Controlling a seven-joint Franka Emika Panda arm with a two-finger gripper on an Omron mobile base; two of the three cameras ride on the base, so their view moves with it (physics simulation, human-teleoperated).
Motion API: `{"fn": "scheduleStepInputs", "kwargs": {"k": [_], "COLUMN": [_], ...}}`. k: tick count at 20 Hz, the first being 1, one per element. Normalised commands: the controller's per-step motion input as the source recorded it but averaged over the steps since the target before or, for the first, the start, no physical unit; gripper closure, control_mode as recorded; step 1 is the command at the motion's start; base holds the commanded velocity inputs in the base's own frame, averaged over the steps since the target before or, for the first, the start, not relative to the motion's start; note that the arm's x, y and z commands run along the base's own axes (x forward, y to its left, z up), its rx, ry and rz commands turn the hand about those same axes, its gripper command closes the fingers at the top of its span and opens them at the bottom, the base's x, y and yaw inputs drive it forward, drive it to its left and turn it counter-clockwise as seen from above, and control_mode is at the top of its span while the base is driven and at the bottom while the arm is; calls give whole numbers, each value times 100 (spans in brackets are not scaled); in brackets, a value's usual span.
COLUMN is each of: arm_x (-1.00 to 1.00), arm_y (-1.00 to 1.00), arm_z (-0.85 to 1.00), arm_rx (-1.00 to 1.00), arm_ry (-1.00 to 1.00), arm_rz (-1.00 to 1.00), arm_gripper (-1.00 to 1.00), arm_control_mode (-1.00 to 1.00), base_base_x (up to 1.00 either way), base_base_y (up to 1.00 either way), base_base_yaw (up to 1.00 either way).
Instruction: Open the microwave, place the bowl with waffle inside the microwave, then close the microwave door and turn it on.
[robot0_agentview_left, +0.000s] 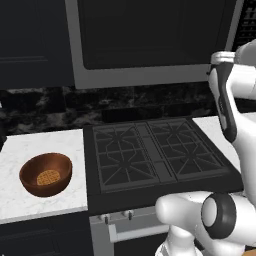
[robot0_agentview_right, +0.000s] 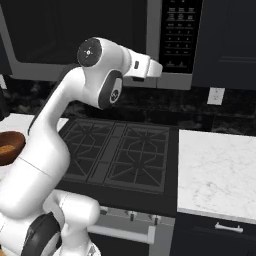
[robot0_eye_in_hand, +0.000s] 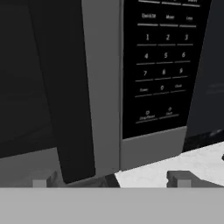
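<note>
stove (robot0_agentview_left: 155, 152) sits under microwave (robot0_agentview_left: 150, 40) (door shut), bowl (robot0_agentview_left: 46, 174) beside.

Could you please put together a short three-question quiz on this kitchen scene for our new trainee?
1. True or false: the microwave door is shut.
2. Where does the bowl with the waffle stand? A) on the stove B) on the counter left of the stove C) inside the microwave
3. Fill in: in the hand view, the gripper faces the door's handle with its fingers ____.

Key: 1 true; 2 B; 3 open.
</note>
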Motion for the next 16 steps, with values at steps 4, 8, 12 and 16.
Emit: {"fn": "scheduleStepInputs", "kwargs": {"k": [4,8,12,16], "arm_x": [39,22,0,0], "arm_y": [-5,-30,-43,-1], "arm_z": [13,39,47,37], "arm_rx": [3,23,37,19], "arm_ry": [3,1,0,2], "arm_rz": [0,3,1,10], "arm_gripper": [-100,-100,-100,-100], "arm_control_mode": [-100,-100,-100,-100], "base_base_x": [0,0,0,0], "base_base_y": [0,0,0,0], "base_base_yaw": [0,0,0,0]}}
